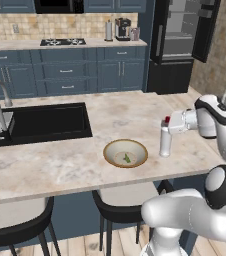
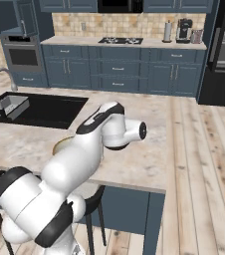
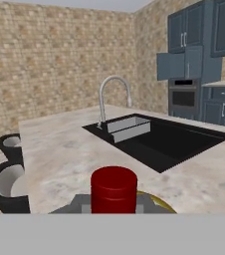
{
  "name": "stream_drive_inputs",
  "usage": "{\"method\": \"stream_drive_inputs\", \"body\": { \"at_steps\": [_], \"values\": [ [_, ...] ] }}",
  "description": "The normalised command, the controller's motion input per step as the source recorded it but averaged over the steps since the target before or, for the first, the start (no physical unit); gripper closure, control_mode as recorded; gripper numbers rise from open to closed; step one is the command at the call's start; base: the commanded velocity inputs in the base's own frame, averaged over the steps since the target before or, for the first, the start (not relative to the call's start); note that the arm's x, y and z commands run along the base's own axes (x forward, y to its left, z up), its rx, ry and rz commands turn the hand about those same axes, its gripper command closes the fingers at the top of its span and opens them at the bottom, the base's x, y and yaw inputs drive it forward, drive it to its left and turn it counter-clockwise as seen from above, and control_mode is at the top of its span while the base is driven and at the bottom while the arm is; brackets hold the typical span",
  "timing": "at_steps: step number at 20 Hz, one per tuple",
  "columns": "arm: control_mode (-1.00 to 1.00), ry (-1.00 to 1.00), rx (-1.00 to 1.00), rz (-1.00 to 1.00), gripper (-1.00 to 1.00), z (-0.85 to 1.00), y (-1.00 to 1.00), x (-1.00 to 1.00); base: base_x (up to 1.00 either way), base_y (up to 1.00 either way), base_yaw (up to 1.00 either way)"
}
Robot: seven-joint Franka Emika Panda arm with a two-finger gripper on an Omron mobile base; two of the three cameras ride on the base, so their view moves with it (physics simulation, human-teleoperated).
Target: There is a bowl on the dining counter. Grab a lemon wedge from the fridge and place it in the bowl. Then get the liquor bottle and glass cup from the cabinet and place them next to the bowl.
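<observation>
A tan bowl (image 1: pixel 112 150) sits on the dining counter (image 1: pixel 60 165) with a small green-yellow lemon wedge (image 1: pixel 126 158) inside. Just right of it, the white liquor bottle (image 1: pixel 165 142) with a red cap (image 3: pixel 114 188) stands upright. My gripper (image 1: pixel 168 123) is shut on its neck. Whether the bottle's base touches the counter, I cannot tell. In the hand view the bowl's rim (image 3: pixel 160 202) peeks out behind the cap. In the right base view my arm covers most of the bowl (image 2: pixel 61 145). The glass cup is out of view.
A black sink (image 1: pixel 45 122) with a curved faucet (image 1: pixel 1 107) lies left of the bowl. Stools (image 1: pixel 117 205) stand along the counter's near edge. The fridge (image 1: pixel 172 45) stands open at the back right. An upper cabinet door (image 3: pixel 176 65) hangs open above the oven.
</observation>
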Motion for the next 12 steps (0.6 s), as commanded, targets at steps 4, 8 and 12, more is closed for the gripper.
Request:
{"method": "stream_drive_inputs", "body": {
  "at_steps": [4,8,12],
  "values": [
    [-1.00,0.00,0.00,0.00,1.00,-0.22,0.00,0.18,0.00,0.00,0.00],
    [-1.00,0.00,0.00,0.00,1.00,-0.22,0.00,0.18,0.00,0.00,0.00],
    [-1.00,0.00,0.00,0.00,1.00,-0.22,0.00,0.18,0.00,0.00,0.00]
  ]
}}
